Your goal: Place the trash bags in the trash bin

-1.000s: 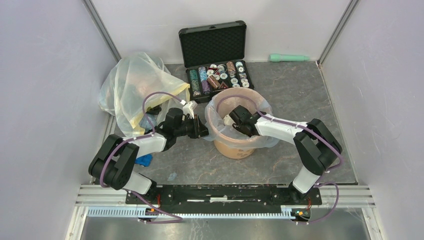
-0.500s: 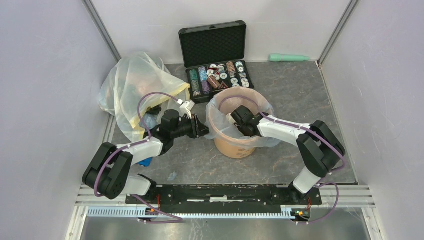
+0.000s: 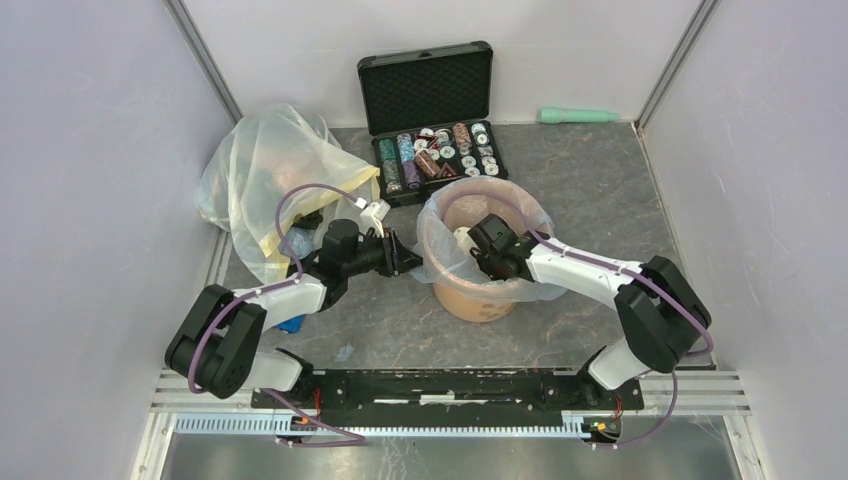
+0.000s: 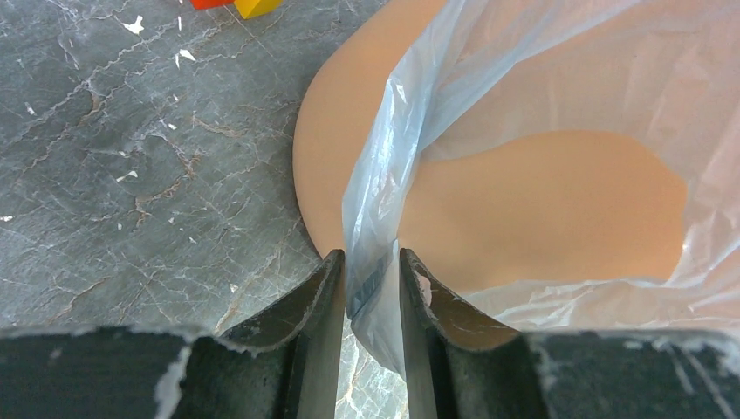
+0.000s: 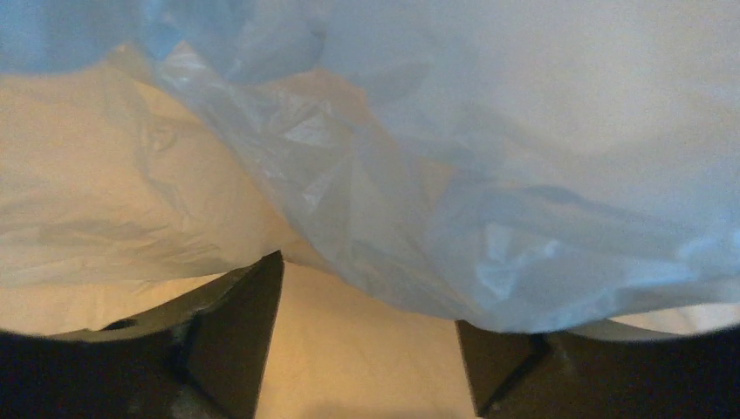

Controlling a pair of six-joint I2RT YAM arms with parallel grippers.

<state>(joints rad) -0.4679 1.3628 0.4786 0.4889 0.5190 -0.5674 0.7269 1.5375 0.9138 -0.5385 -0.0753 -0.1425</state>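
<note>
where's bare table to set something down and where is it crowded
Bare: the table right of the case and bin, beyond the right arm, and the near strip in front of the bin. Crowded: back left, where the yellowish bag, case and left end effector gripping the blue bag sit close.

left pincer: pinched nearly shut (arm reaching right) | right pincer: fingers spread wide

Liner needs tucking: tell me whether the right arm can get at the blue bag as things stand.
Probably yes. The right gripper sits inside the orange bucket, jaws open, and the blue bag hangs directly ahead with nothing between. The left gripper pinches its rim.
</note>
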